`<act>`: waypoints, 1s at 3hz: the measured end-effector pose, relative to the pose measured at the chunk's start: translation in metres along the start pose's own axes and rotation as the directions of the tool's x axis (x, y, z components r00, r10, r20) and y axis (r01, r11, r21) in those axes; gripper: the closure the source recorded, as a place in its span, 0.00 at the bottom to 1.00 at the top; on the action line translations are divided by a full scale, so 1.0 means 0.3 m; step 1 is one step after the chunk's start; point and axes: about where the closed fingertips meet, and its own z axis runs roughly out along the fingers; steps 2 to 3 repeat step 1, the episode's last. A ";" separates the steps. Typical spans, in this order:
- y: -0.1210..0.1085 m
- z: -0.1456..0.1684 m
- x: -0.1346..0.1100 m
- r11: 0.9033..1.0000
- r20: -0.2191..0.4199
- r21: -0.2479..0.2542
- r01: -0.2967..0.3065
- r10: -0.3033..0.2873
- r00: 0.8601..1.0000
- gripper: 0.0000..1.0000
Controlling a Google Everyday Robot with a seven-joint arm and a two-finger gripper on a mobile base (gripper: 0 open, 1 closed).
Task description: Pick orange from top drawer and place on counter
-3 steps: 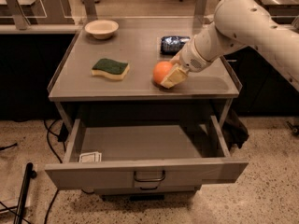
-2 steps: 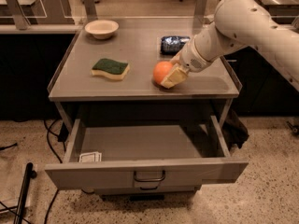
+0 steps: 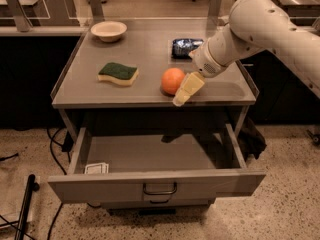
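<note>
The orange [image 3: 172,80] rests on the counter [image 3: 145,54], near its front edge and right of centre. My gripper [image 3: 183,92] reaches in from the right on the white arm. One pale yellow finger [image 3: 188,88] lies against the orange's right side, with its tip past the counter's front edge. The other finger is hidden. The jaws look open and the orange is not lifted. The top drawer [image 3: 155,183] is pulled out below the counter and holds no orange.
A green-and-yellow sponge [image 3: 118,74] lies at the counter's left. A cream bowl [image 3: 109,30] stands at the back left. A dark blue packet [image 3: 186,47] lies at the back right. A small white card [image 3: 96,168] sits in the drawer's front left corner.
The finger has slid forward and down off the orange, so more of the orange shows. The orange sits slightly further left on the counter.
</note>
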 end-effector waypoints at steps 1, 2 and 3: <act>0.000 0.000 0.000 1.000 0.000 0.000 0.000 0.000 1.000 0.00; 0.000 0.000 0.000 1.000 0.000 0.000 0.000 0.000 1.000 0.00; 0.000 0.000 0.000 1.000 0.000 0.000 0.000 0.000 1.000 0.00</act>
